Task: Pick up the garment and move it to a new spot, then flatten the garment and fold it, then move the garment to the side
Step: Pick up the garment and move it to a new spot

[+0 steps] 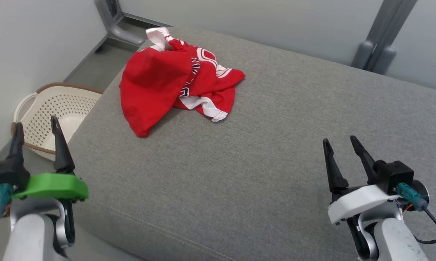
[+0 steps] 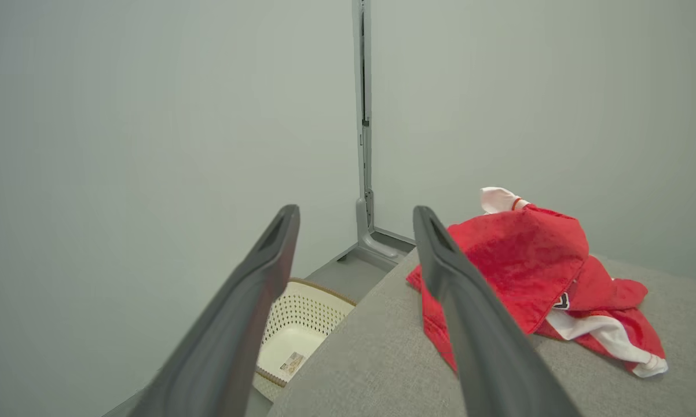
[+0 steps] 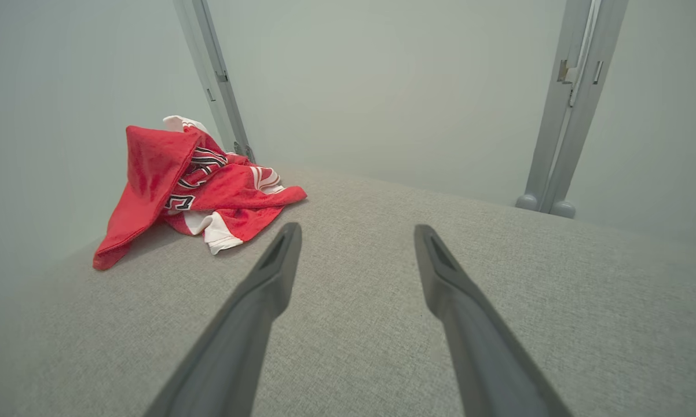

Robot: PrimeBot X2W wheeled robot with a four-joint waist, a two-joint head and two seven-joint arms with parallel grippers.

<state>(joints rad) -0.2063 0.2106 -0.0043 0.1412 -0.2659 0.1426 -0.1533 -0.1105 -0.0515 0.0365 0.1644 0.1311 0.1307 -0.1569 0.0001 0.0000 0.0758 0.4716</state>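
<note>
Red cloth, the garment (image 1: 156,83) is heaped on the cushion (image 1: 239,163) well ahead of the left claw (image 1: 36,121) and right claw (image 1: 338,139), both spread and empty. A raised fold should be pinched deeply before lifting.

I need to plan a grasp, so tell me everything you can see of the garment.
The garment is a red jersey-like top with white trim and black-and-white lettering, of soft cloth. It lies crumpled in a heap, one red panel draped over the rest, a white part sticking up at the back. It sits near the far left corner of the grey cushion, which alone touches it.
</note>
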